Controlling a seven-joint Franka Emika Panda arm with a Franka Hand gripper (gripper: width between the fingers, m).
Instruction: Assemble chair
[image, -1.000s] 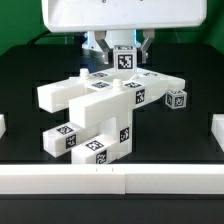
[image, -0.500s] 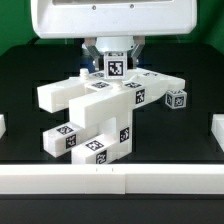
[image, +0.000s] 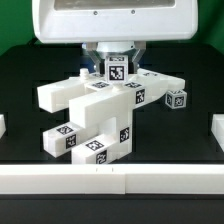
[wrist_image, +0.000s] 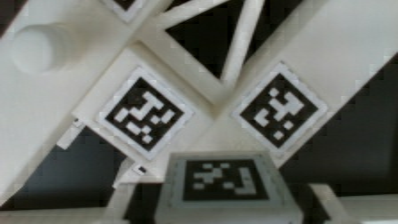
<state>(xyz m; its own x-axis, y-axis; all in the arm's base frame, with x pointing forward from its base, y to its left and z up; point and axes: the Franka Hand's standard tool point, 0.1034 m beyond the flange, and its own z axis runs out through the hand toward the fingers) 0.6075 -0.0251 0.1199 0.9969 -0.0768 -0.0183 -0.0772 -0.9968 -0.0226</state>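
The partly built chair (image: 95, 115) stands mid-table in the exterior view, a cluster of glossy white blocks with black-and-white tags. Behind its top, my gripper (image: 117, 72) is shut on a small white tagged block (image: 116, 68), held just above the chair's rear bars. In the wrist view the same block (wrist_image: 222, 180) sits between my fingers (wrist_image: 150, 192), and beyond it lie two tagged faces of the chair (wrist_image: 146, 110) on slanting white bars. The arm's white body hides what lies behind the gripper.
A small loose tagged block (image: 177, 98) lies at the exterior view's right, beside the chair's bar. A white rail (image: 110, 181) runs along the front of the black table, with white walls at the right (image: 215, 132) and left (image: 3, 128).
The gripper with its tagged block has shifted toward the exterior view's left and slightly lower in the picture. The chair and the loose block have not moved.
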